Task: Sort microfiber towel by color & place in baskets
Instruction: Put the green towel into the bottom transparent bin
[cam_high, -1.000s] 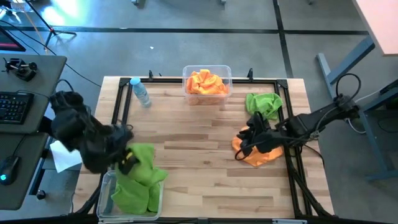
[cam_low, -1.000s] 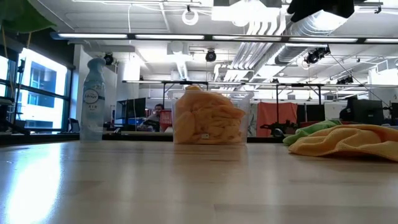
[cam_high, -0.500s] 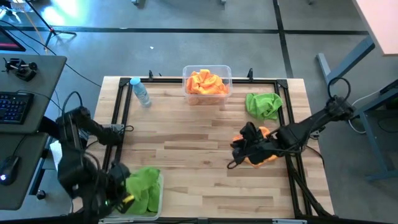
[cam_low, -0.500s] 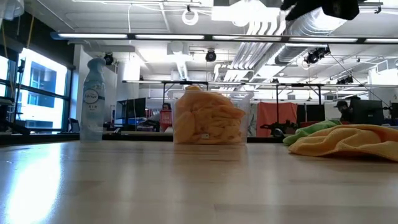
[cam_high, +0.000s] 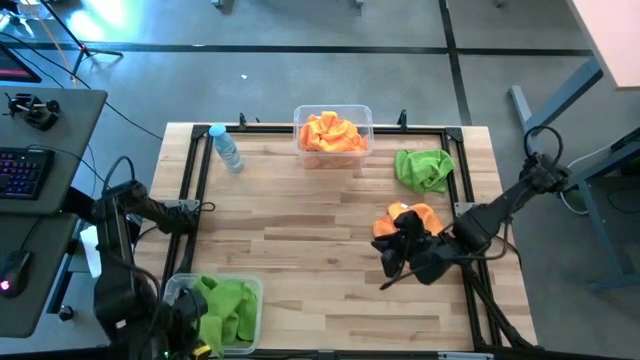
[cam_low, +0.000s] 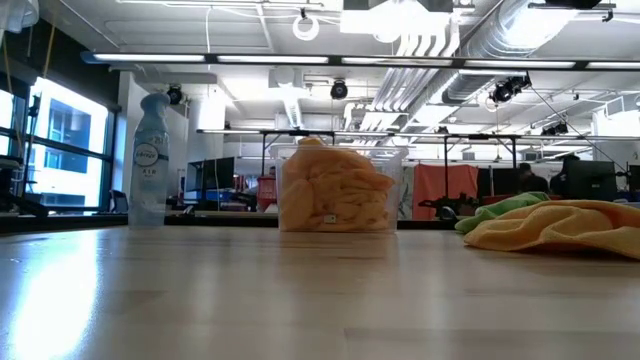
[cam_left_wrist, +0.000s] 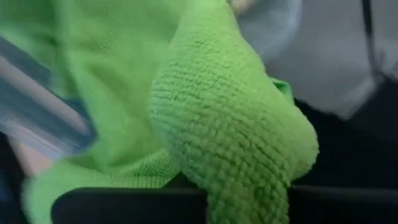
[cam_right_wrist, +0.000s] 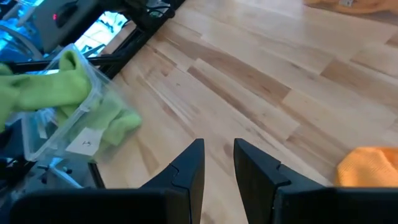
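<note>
A clear basket (cam_high: 176, 287) at the table's near-left corner holds green towels (cam_high: 226, 306). My left gripper (cam_high: 196, 336) is at that basket's near-left side, shut on a green towel (cam_left_wrist: 236, 137) that fills its wrist view. The far basket (cam_high: 333, 112) holds orange towels (cam_low: 335, 190). A loose orange towel (cam_high: 408, 217) and a loose green towel (cam_high: 425, 168) lie flat on the table's right side. My right gripper (cam_high: 391, 266) hovers just near-side of the orange towel (cam_right_wrist: 368, 169), open, with nothing between its fingers (cam_right_wrist: 189, 168). My left gripper holds a fold of the green towel (cam_left_wrist: 249, 186), which drapes over the gripper's front and hides the fingertips. In the right wrist view the towel (cam_right_wrist: 59, 78) stands up above the basket's rim towards the gripper, while the remainder lies inside the basket (cam_right_wrist: 62, 127).
A small clear bottle (cam_high: 226, 148) stands at the far-left of the table, also in the low view (cam_low: 148, 160). A black frame (cam_high: 195, 180) runs along the table's edges. Bare wood lies across the middle (cam_high: 300, 230). A desk with a keyboard (cam_high: 25, 172) stands left of the table.
My left arm has swung towards the table's near-left corner and down, carrying the green towel from over the basket's far wall into the basket. My right gripper has moved off the orange towel towards the near edge; the orange towel has stayed where it lay.
</note>
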